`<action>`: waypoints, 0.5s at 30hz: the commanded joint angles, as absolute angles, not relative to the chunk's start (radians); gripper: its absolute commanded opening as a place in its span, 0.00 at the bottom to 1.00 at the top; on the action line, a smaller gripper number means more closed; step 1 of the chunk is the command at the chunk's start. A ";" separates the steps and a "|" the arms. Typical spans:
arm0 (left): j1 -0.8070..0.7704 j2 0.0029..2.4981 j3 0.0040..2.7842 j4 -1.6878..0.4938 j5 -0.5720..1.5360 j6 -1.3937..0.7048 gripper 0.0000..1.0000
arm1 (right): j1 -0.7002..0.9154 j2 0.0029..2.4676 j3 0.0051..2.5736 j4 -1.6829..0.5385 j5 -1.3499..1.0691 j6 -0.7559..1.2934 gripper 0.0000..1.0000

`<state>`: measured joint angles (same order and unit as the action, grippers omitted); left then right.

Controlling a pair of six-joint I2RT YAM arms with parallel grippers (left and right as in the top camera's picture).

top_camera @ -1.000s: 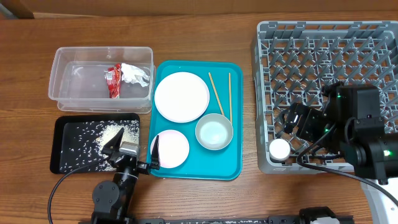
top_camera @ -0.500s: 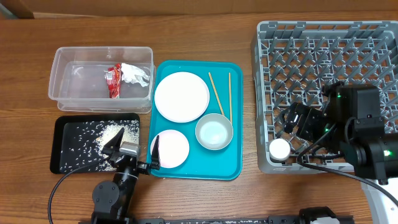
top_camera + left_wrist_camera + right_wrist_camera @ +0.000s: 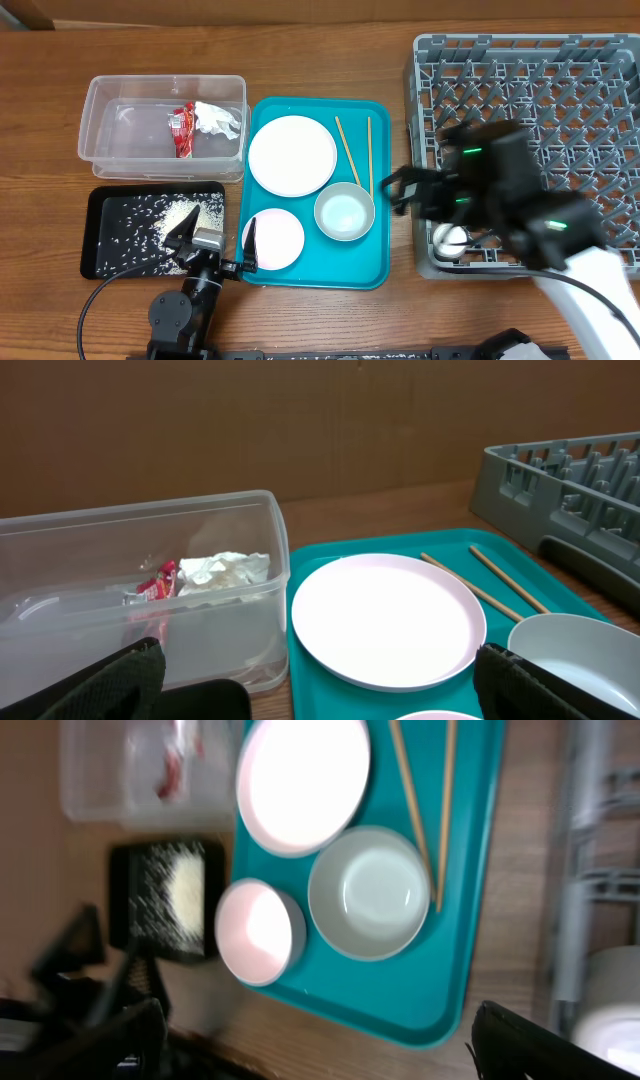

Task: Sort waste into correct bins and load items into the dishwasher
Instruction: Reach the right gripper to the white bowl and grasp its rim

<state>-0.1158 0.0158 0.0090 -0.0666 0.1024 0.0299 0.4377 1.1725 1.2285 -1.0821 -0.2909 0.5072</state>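
A clear tub (image 3: 110,110) holds the red wrapper (image 3: 182,130) and the napkin (image 3: 218,120). A black tray (image 3: 100,250) holds rice (image 3: 180,214). The teal tray (image 3: 320,275) carries a white plate (image 3: 292,155), two chopsticks (image 3: 350,150), a grey bowl (image 3: 344,212) and a white bowl (image 3: 278,240). A white cup (image 3: 450,240) stands in the grey rack (image 3: 530,110). My left gripper (image 3: 217,240) is open and empty between black tray and white bowl. My right gripper (image 3: 402,190) is open and empty over the gap between teal tray and rack.
The left wrist view shows the tub (image 3: 140,560), plate (image 3: 385,620), chopsticks (image 3: 480,585) and my open left gripper (image 3: 320,695). The right wrist view shows the plate (image 3: 303,780), grey bowl (image 3: 368,892), white bowl (image 3: 258,930), cup (image 3: 610,1000) and my open right gripper (image 3: 320,1050).
My right arm has swung left from over the rack's front to the rack's left edge, towards the teal tray. The left arm and all objects have not moved.
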 commanded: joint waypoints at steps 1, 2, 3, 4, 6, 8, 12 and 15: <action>-0.110 0.004 0.004 -0.066 0.120 0.043 1.00 | 0.575 1.290 1.194 -1.061 -0.065 0.612 0.99; -0.111 0.004 0.004 -0.066 0.120 0.043 1.00 | 0.592 1.321 1.194 -1.053 -0.038 0.624 0.99; -0.110 0.004 0.004 -0.066 0.120 0.043 1.00 | 0.604 1.357 1.194 -1.041 -0.019 0.628 0.99; -0.111 0.004 0.004 -0.066 0.120 0.043 1.00 | 0.612 1.398 1.194 -1.026 -0.009 0.629 0.98; -0.110 0.004 0.004 -0.066 0.120 0.043 1.00 | 0.618 1.473 1.194 -1.000 0.004 0.628 0.95; -0.110 0.004 0.004 -0.066 0.120 0.043 1.00 | 0.618 1.579 1.194 -0.976 0.044 0.628 0.91; -0.111 0.004 0.004 -0.066 0.120 0.043 1.00 | 0.604 1.728 1.194 -0.922 0.051 0.599 0.81; -0.111 0.004 0.004 -0.066 0.120 0.043 1.00 | 0.593 1.795 1.194 -0.897 0.027 0.561 0.71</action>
